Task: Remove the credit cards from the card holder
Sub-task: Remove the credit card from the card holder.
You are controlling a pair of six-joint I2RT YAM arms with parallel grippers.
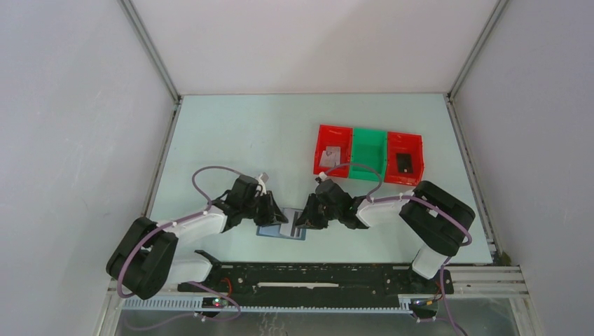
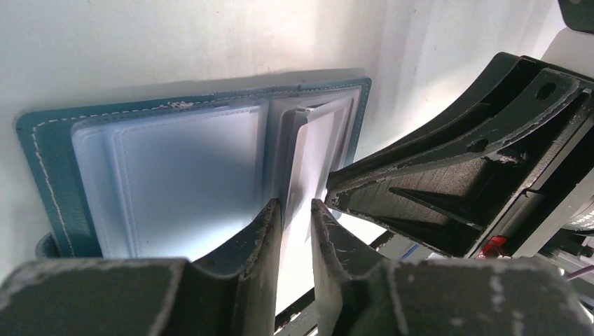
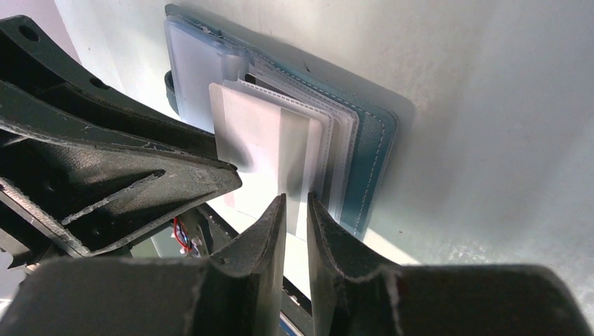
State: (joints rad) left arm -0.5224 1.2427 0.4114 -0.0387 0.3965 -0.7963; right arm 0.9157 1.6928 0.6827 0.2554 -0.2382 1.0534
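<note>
While card holder [image 2: 43, 175] lies open, card [image 3: 270, 140] overhanging edge

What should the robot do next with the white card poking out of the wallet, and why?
Probably the left gripper should slide the white card further out: it sits only partway out of the card holder, right by that gripper.

Top external: sits high above and behind the arm bases, looks down and forward, far enough to take in the whole pale green flat tabletop [image 1: 238, 133]. Left wrist: rides just behind the left gripper [image 2: 296, 206], looks along it, very close onto the open teal stitched soft card holder [image 2: 49, 161]. Right wrist: does likewise behind the right gripper [image 3: 295, 199], from the opposite side. Overlaps on the card holder in all three; catches the opposing gripper in each wrist view.
</note>
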